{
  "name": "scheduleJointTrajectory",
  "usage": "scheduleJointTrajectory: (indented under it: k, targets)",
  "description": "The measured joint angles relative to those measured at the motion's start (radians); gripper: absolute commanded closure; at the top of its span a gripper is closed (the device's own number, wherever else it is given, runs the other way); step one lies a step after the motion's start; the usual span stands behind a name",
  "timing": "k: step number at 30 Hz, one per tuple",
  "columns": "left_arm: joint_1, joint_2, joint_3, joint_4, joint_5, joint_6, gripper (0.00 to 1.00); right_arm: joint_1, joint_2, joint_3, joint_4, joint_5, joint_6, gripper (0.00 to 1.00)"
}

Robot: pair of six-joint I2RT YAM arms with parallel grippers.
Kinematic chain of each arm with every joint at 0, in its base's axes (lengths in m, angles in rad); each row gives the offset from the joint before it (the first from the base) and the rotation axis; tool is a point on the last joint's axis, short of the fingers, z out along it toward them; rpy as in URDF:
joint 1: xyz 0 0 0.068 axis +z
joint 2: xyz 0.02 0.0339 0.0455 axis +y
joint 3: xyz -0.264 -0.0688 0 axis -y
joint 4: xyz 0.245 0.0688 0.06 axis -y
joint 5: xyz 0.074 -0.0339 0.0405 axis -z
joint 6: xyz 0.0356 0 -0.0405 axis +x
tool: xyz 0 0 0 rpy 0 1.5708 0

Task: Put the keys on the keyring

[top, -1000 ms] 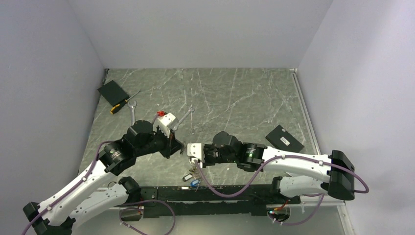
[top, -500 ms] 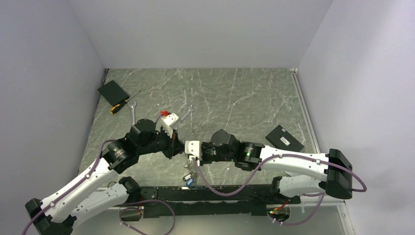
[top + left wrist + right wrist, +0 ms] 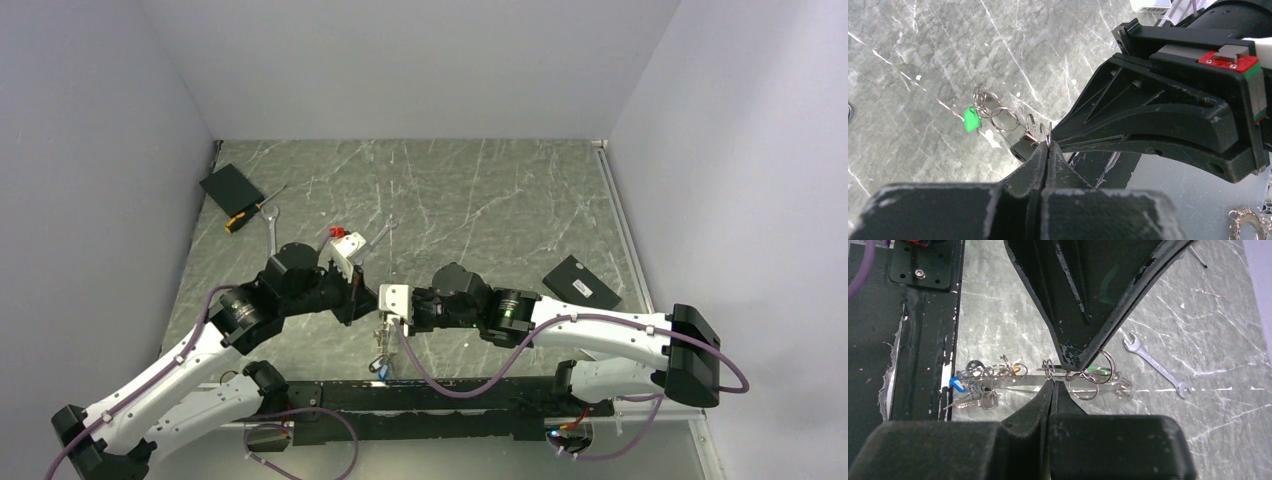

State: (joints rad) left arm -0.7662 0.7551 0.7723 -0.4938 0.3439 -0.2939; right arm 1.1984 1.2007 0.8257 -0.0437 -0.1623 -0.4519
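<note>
Where it all sits — table [image 3: 480, 200]: grey marbled slab, both arms leaning in over its near-middle.
left tool [image 3: 1048, 146]: fingers pressed together, pinching a loop of the keyring [image 3: 1031, 126]; its tip nearly touches the right tool's tip.
right tool [image 3: 1053, 386]: fingers closed too, nipping the thin wire of the same chain just beside the left tool's grip.
spanner [image 3: 1158, 365]: flat on the table, apart from both tools.
keyring: chain of silvery rings strung past both tips; in the top view it dangles below the tools.
keys [image 3: 979, 399]: bunched at one end — blue key [image 3: 957, 384], yellow head [image 3: 1020, 369]. The green key [image 3: 970, 120] is among the rings on the other side of the grips, and the black head [image 3: 1023, 148] is just beside the blue key.
</note>
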Motion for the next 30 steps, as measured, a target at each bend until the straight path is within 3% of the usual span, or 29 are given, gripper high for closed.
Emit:
scheduleJointTrajectory:
  k: [30]
  targets:
    - [-0.003,-0.049,-0.012,-0.006,0.026,-0.006,1.00,-0.040,0.000,0.014,0.001,-0.027,0.026,1.00]
